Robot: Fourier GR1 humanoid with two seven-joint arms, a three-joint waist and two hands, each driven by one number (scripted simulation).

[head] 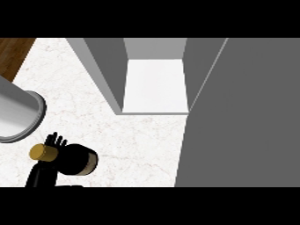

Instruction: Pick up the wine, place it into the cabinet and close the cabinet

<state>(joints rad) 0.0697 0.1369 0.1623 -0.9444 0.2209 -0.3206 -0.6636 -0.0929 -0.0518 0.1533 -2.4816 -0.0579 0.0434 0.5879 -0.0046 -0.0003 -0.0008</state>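
Note:
The wine bottle [79,159] is black with a gold cap [43,152] and stands on the marble counter [133,136] at the lower left. My left hand [55,141] shows right behind the cap with its fingers straight and spread upward. A dark part of the hand runs down below the cap to the picture's edge and blends with the bottle. A grey cylinder [6,110] crosses the left edge, close to the camera. The cabinet [153,85] stands open at the top middle, its pale inside bare. My right hand is out of view.
The cabinet's grey door [256,114] is swung open and covers the whole right side of the view. The cabinet's left wall [103,70] juts toward me. Bare counter lies between the bottle and the cabinet. Wooden floor [3,52] shows at the top left.

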